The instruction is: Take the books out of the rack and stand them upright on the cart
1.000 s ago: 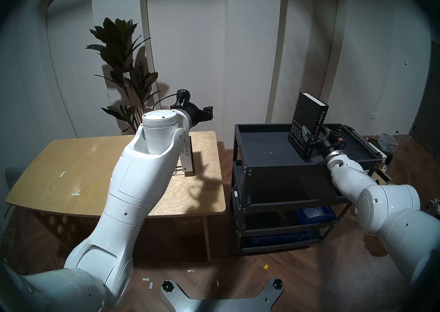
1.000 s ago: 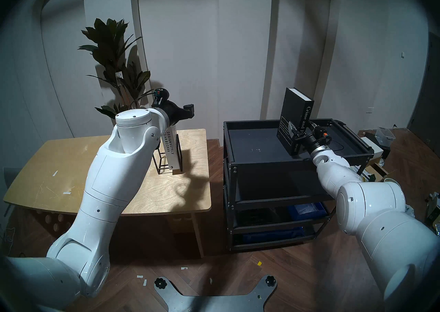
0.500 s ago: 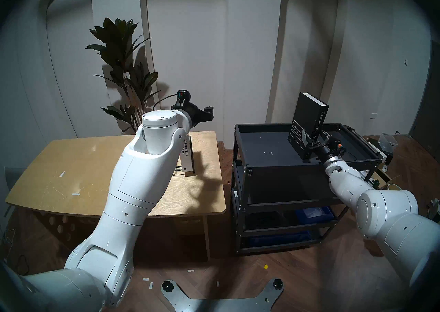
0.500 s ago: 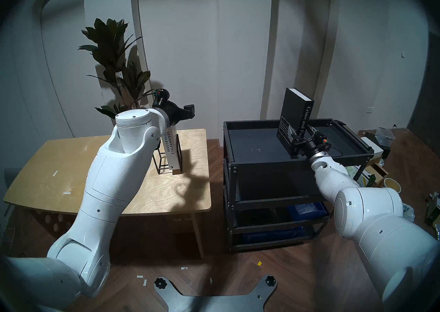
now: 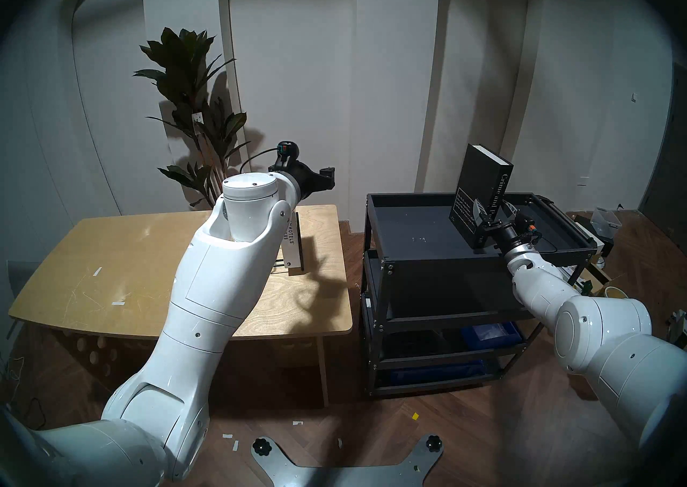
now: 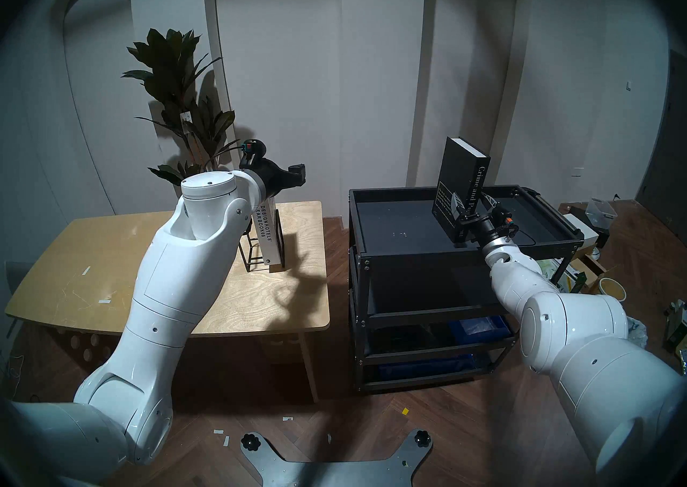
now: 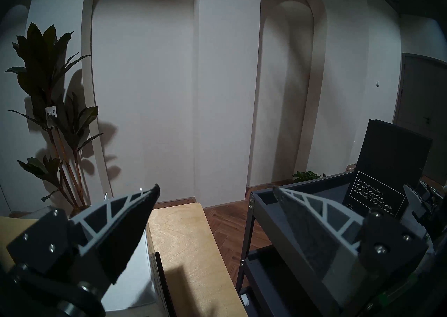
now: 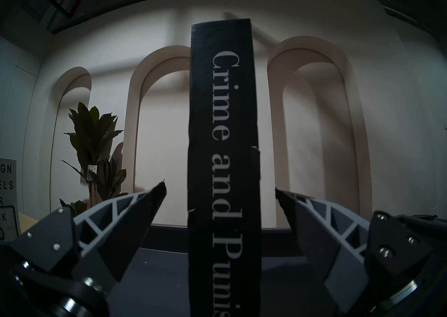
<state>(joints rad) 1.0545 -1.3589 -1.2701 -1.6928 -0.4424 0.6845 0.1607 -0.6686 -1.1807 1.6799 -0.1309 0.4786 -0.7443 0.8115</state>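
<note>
Right wrist view: dark book fills the centre, spine lettered "Crime and Punis…", standing on the cart's top tray. Right hand is spread wide, one finger either side of the spine, both clear of it; nothing gripped. The head views cannot show that gap: there the fingers overlap the book's lower spine. They do show the book upright, near the tray's front rim, toward the handle end of the cart, with the left part of the tray bare.

Left wrist view: left hand wide open, empty, in the air above the table's right end.

Right head view: the white book, "DESIGNHOTELS YEARBOOK09", leans in the black wire rack on the table, at its far right part. In the left head view the left arm covers most of it. An open floor strip separates table and cart.
</note>
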